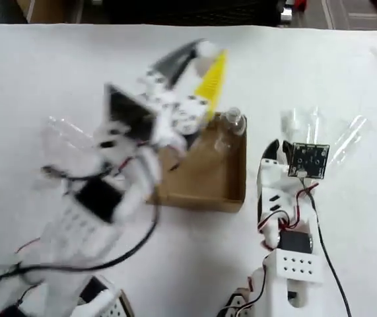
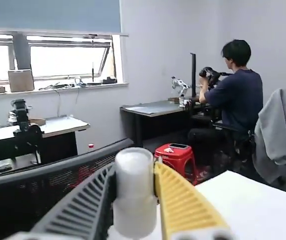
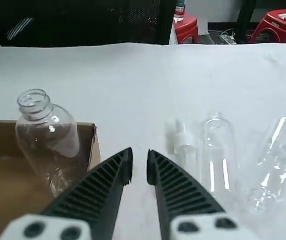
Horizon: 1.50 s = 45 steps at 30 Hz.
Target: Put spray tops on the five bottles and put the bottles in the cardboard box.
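— while the left gripper hangs raised off the table, what's in it?
— white spray top, clamped between the grey and yellow fingers. in the high view it sits past the far side of the cardboard box.
— right gripper?
— jaws a narrow gap apart, nothing between them. low over the table, just beside the box's right wall.
— bottles?
— open-necked bottle stands upright in the box's far right corner, no top on it. lying bottle and second lying bottle are on the table beyond the right gripper. small white sprayer is just beside them, can't tell if it's fitted on a bottle.
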{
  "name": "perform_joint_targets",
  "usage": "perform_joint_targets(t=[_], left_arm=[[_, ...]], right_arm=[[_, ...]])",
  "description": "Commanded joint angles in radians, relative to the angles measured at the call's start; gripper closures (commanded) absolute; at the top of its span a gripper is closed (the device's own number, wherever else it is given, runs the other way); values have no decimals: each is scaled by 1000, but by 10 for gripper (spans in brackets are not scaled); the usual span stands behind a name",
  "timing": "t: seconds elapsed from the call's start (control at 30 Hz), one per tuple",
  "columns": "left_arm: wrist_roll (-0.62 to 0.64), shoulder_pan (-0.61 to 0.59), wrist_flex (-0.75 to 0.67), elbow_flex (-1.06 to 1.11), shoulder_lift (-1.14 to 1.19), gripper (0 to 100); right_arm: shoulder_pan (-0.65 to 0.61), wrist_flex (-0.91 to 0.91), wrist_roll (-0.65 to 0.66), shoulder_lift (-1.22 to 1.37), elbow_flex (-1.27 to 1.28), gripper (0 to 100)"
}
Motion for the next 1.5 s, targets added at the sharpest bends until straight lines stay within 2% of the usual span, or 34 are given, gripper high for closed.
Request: perform_joint_targets(t=[0.0,0.2,0.47,1.17,1.47], left_arm=[[-6,62,-149,-89,209,978],[-6,7,-147,-242,440,978],[-8,-8,-147,-322,483,978],[0,-5,-147,-287,558,977],[-6,70,-155,-206,559,976]], right_arm=[[5,-27,15,-7,-3,961],[5,-27,15,-7,-3,961],[5,-27,15,-7,-3,960],[5,-27,21,-7,-5,960],[4,-27,23,-7,-5,960]])
